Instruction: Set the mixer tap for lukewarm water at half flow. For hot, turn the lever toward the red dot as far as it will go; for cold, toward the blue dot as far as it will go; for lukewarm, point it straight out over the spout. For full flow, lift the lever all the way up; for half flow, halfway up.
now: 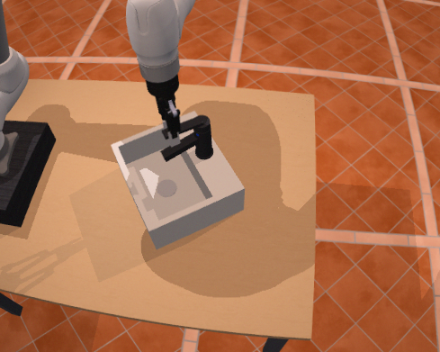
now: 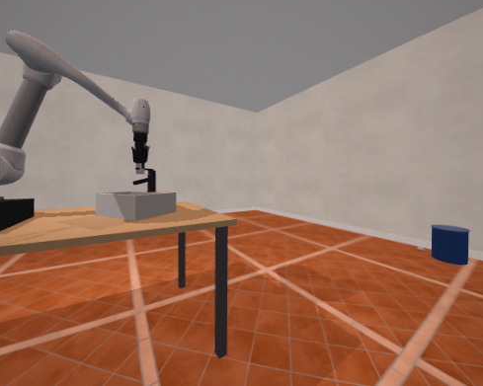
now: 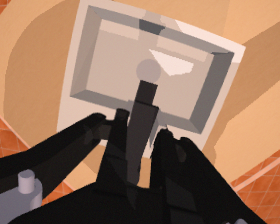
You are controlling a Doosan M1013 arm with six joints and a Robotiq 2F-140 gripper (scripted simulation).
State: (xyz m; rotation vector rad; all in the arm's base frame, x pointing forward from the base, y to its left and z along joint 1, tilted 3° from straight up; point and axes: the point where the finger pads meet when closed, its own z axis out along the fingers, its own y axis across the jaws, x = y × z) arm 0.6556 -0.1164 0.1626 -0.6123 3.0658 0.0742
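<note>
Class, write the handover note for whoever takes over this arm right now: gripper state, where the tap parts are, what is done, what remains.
Gripper: shut on the tap's lever, fingers either side of it from above.
Things: the black mixer tap stands midway along the right-hand rim of the grey sink on the wooden table; the spout reaches out over the basin.
Done: lever reached and grasped.
Left: bring the lever straight out over the spout for lukewarm, lift it halfway for half flow, then release. Its present height and angle are hard to judge from these views.
</note>
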